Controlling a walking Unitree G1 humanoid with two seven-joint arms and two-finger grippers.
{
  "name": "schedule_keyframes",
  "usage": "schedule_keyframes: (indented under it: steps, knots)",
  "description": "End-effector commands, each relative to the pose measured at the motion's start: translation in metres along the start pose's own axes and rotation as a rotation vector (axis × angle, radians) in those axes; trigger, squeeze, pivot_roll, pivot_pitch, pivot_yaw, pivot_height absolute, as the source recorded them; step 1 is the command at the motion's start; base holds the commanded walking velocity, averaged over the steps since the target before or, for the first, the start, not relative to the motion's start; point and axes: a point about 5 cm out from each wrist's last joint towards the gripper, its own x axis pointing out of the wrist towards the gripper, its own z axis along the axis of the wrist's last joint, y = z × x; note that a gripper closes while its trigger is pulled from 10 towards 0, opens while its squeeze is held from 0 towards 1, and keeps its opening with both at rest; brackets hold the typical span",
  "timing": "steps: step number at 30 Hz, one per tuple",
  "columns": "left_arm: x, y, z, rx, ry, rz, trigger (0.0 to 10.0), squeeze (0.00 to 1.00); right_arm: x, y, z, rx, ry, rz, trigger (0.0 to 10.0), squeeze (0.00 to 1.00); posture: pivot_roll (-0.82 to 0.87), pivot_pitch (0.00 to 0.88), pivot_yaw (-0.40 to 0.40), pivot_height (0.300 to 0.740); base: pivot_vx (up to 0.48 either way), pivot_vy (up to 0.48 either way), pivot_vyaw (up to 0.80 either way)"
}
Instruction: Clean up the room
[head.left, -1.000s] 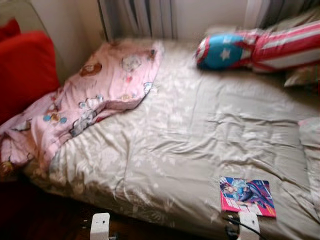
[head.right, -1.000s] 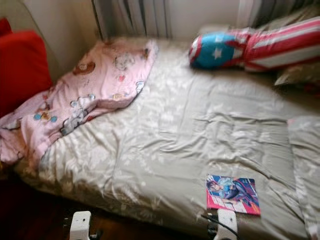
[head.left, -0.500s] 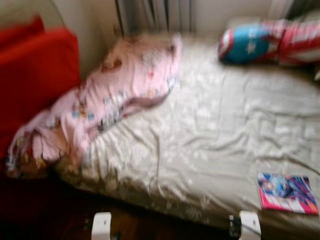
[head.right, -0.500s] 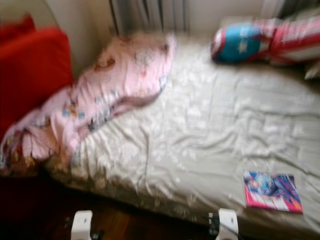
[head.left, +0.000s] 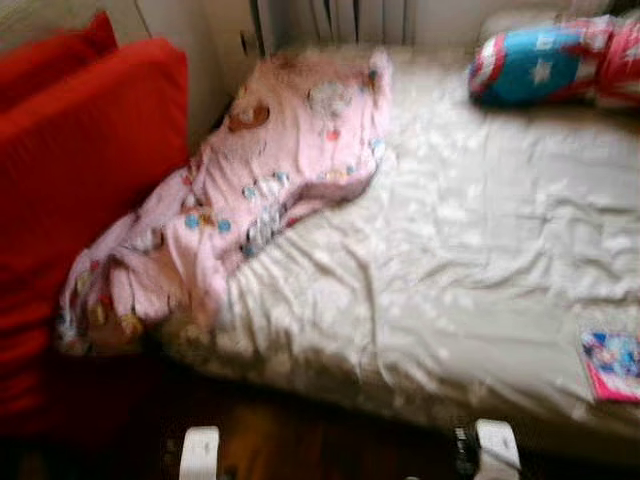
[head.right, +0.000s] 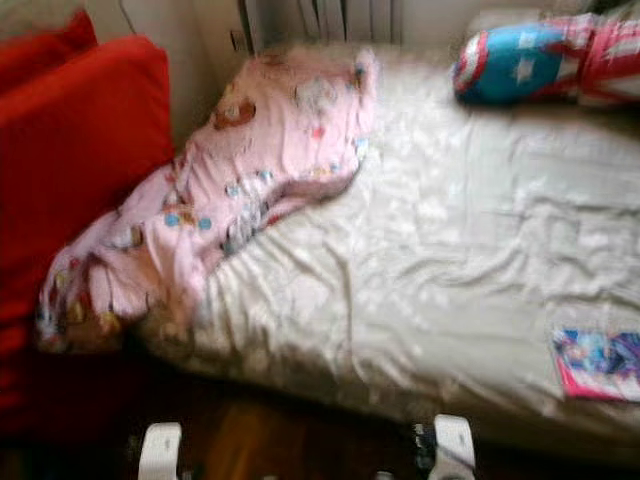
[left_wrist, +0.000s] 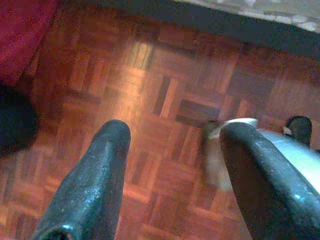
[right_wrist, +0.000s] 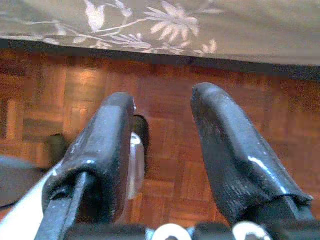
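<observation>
I look down on a bed (head.left: 470, 260) with a beige flowered cover; the picture is a little blurred. Its near edge runs across in front of me, from lower left toward lower right, and under it there is a strip of dark parquet floor (left_wrist: 150, 100). A pink blanket (head.left: 250, 190) lies crumpled along the left side of the bed and hangs over the near left corner. Just beside this corner stands a red cushion (head.left: 80, 190), so the gap between cushion and bed is narrow there. A magazine with a pink border (head.left: 612, 366) lies flat on the cover near the right edge of my view, close to the near edge of the bed. At the far end, against the wall, rests a blue, red and white pillow with a star (head.left: 545, 65). My left gripper (left_wrist: 172, 175) hangs low over the parquet, fingers spread apart, holding nothing. My right gripper (right_wrist: 162, 150) also hangs over the floor, just before the bed's hanging cover, fingers apart and empty.
</observation>
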Motion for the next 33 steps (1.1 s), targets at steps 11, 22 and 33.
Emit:
schedule_keyframes:
  steps: [11, 22, 33]
  knots:
    - [-0.003, 0.008, -0.012, -0.018, 0.044, 0.026, 10.0, 0.0, -0.001, 0.004, -0.009, -0.011, 0.038, 0.015, 10.0, 0.0, -0.12, 0.174, 0.043, 0.74, 0.0, 0.38, 0.0]
    - [-0.003, 0.008, -0.011, -0.054, 0.031, 0.034, 10.0, 0.0, -0.001, 0.004, -0.009, -0.012, 0.042, 0.019, 10.0, 0.0, -0.12, 0.168, 0.045, 0.74, 0.0, 0.233, 0.0]
    - [-0.002, 0.005, -0.009, -0.129, 0.017, 0.005, 10.0, 0.0, -0.001, -0.014, 0.001, -0.044, 0.032, 0.006, 10.0, 0.0, -0.12, 0.148, 0.048, 0.74, 0.0, 0.0, 0.17]
